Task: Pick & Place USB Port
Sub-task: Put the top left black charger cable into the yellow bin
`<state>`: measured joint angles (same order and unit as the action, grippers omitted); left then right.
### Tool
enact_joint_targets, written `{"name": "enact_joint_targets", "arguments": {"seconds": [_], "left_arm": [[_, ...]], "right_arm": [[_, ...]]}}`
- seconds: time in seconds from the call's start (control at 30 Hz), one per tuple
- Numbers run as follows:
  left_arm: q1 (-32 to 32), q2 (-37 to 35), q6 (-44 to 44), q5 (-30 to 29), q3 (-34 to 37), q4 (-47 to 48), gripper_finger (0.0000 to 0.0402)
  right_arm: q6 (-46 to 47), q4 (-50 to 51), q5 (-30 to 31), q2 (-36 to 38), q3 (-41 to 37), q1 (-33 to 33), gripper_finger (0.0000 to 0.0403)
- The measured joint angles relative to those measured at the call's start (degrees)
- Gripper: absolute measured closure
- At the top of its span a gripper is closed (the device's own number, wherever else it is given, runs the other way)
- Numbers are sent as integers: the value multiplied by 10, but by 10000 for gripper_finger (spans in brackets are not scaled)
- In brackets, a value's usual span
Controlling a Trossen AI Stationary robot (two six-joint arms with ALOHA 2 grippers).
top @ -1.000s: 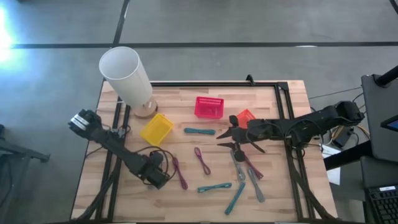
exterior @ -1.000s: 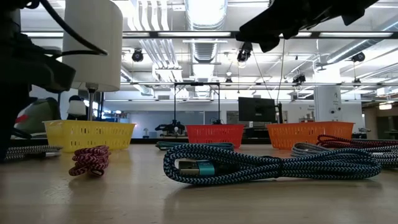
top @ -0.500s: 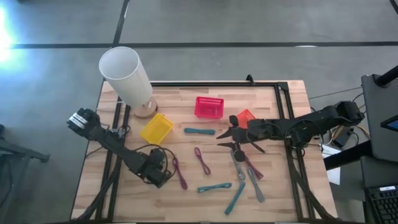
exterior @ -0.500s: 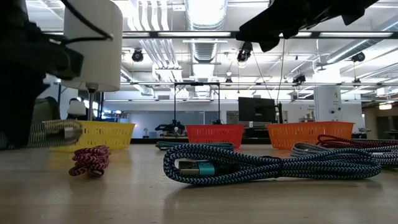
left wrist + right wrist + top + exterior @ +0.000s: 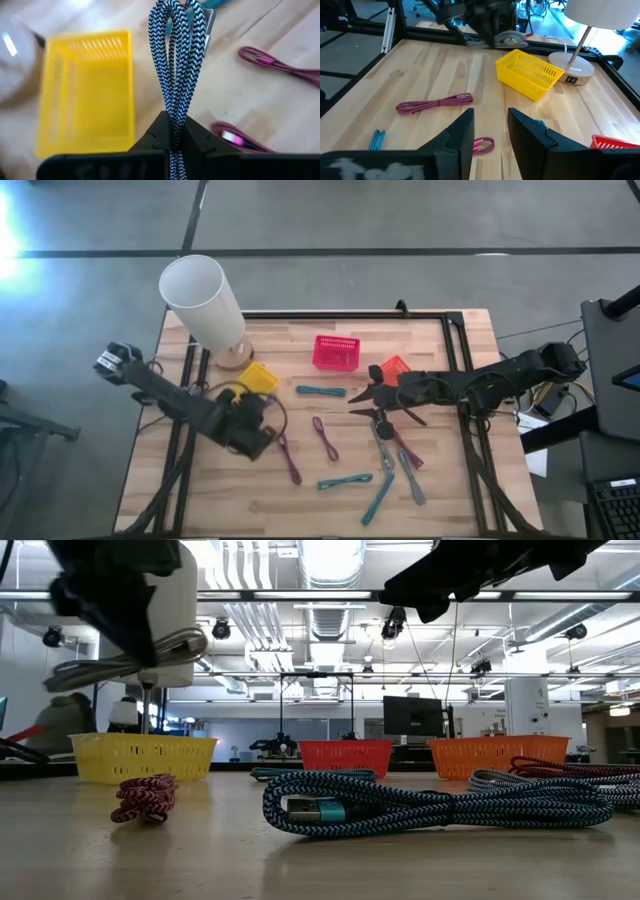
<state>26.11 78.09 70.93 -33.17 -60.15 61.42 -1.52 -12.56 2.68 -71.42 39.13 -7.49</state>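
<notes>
1. At the far left I see the lamp (image 5: 205,305), its white shade over a round wooden base at the table's (image 5: 440,490) back-left corner.
2. My left gripper (image 5: 172,142) is clamped shut on a black-and-white cable (image 5: 176,60), folded into a bundle and lifted clear of the wood; in the low view it hangs in the air in front of the lamp shade.
3. The yellow basket (image 5: 256,378) sits just behind that gripper, partly covered by the arm in the high view. From the left wrist the cable hangs beside the basket's near edge, not inside it.
4. Two pink cables lie to the right of the gripper: one (image 5: 289,460) close by, another (image 5: 325,438) nearer the middle.
5. The red basket (image 5: 336,352) stands at the back centre, a teal cable (image 5: 320,391) flat in front of it.
6. More teal cables (image 5: 345,480) lie toward the front edge.
7. My right gripper (image 5: 362,405) hovers right of centre with its fingers apart, holding nothing, in front of the orange basket (image 5: 396,367).
</notes>
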Motion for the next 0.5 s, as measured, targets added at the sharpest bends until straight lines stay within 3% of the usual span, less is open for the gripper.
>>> {"name": "enact_joint_targets", "arguments": {"seconds": [0.3, 0.5], "left_arm": [[-167, -7, -196, -8, 14, -1, 381], [-234, -7, -185, 41, 39, -5, 381]], "right_arm": [[0, 0, 0, 0, 0, 0, 295], [0, 2, 0, 0, 0, 0, 298]]}}
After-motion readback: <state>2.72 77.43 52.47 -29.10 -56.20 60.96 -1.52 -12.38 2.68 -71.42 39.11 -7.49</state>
